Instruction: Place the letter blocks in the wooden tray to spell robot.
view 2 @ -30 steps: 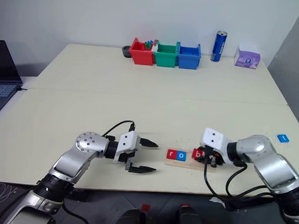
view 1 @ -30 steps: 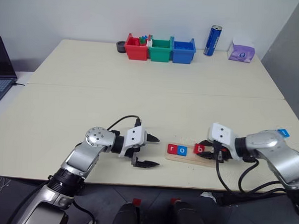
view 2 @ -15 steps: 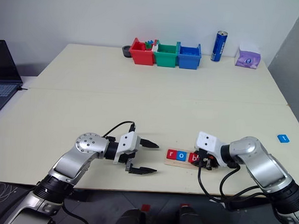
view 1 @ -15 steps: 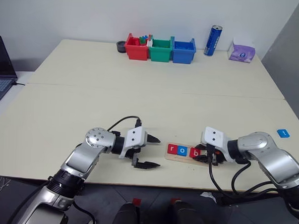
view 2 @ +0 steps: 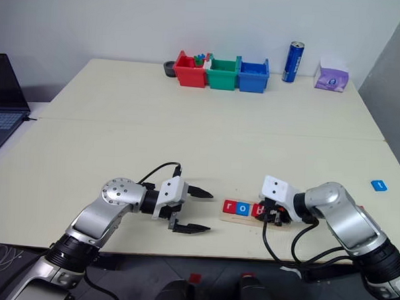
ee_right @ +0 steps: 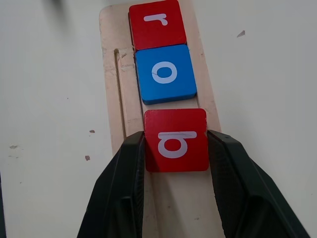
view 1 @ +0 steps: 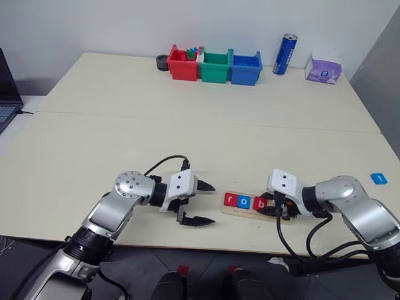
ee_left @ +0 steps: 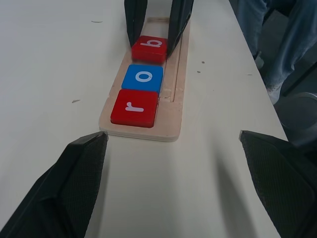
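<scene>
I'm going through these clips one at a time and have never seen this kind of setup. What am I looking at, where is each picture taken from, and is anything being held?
This is a two-armed humanoid robot at a pale table. The two wide pictures come from cameras in its head, looking down over its arms; the two close-ups come from a camera on each wrist.

Near the table's front edge lies a long pale wooden tray holding a red tile "r", a blue tile "o" and a red tile "b". The right gripper is closed on the "b" tile's sides. The left gripper hovers open beside the tray, holding nothing.

A blue tile "t" lies apart, to the right. At the back stand red, green and blue plastic bins, a blue can and a purple tissue pack.
</scene>
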`<act>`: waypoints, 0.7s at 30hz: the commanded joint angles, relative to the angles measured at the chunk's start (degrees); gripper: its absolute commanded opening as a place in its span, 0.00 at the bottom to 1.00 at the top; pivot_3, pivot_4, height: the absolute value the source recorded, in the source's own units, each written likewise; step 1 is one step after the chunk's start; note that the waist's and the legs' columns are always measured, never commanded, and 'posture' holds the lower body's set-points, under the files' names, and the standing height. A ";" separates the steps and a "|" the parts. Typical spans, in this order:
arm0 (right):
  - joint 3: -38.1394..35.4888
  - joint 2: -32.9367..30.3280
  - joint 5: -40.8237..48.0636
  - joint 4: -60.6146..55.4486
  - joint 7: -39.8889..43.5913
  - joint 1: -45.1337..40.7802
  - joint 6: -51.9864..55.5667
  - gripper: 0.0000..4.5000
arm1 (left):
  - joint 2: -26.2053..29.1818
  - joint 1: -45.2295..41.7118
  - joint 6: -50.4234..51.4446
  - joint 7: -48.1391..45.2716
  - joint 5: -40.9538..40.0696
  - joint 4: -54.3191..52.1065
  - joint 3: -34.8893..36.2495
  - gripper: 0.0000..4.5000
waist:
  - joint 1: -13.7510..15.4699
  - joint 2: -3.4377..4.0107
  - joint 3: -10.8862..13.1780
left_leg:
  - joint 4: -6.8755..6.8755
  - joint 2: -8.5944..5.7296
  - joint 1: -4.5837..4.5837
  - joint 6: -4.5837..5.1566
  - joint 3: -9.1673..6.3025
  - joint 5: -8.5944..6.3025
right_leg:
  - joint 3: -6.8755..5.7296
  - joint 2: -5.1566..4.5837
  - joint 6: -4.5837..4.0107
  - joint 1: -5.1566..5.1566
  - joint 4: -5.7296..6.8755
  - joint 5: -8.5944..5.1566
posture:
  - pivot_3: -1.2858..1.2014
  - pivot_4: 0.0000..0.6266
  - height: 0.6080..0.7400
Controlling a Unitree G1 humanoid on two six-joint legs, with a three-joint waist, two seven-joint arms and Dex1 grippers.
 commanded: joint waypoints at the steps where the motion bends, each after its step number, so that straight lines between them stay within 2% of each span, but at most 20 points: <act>1: -0.42 0.33 -0.24 -0.47 0.27 -1.80 -0.34 0.40 | -0.37 -0.53 -1.02 0.29 -0.21 -0.79 0.25 1.00 | 0.00 0.00 0.00 | 0.00 0.00 0.00 0.00 0.00 0.00 | 0.00 0.00 0.00 0.00 0.00 0.00 | 0.52 0.24 1.00; 8: -1.35 0.64 0.45 -0.93 0.34 -2.34 0.72 0.95 | -0.67 -0.39 -0.82 0.77 -0.03 -0.90 0.19 1.00 | -0.01 0.00 0.00 | 0.00 0.00 0.00 0.00 0.00 0.00 | -0.01 0.00 -0.16 0.00 0.00 0.09 | 0.52 0.24 1.00; 9: -2.02 0.76 1.04 -1.44 0.23 -2.36 1.35 1.00 | -0.68 -0.33 -0.81 0.82 -0.03 -0.98 0.19 1.00 | 0.00 0.00 0.00 | 0.00 0.00 0.00 0.00 0.00 0.00 | -0.01 0.00 -0.16 0.00 0.00 0.09 | 0.52 0.24 1.00; 15: -8.51 -0.39 6.70 -8.10 -0.21 -0.98 7.10 1.00 | -0.62 -0.06 -0.88 1.11 0.05 -1.06 0.22 1.00 | 0.01 0.00 0.00 | 0.00 0.00 -0.01 0.00 -0.05 0.00 | -0.02 0.00 -0.18 0.00 0.00 0.11 | 0.52 0.24 1.00; 18: -9.89 -2.02 7.01 -10.43 -0.91 1.60 6.83 0.87 | -0.60 0.03 -0.96 1.20 0.04 -1.03 0.20 1.00 | 0.01 0.00 0.00 | 0.00 0.00 -0.02 0.00 -0.05 0.00 | -0.04 0.00 -0.17 0.01 -0.01 0.10 | 0.52 0.24 1.00; 21: -9.45 -4.38 4.86 -11.23 -1.84 4.88 4.32 0.62 | -0.79 -0.10 -1.17 1.18 0.16 -0.64 0.04 1.00 | 0.07 0.00 0.00 | 0.00 -0.01 -0.04 0.00 -0.02 0.00 | -0.05 -0.01 -0.13 0.00 -0.02 0.08 | 0.52 0.24 1.00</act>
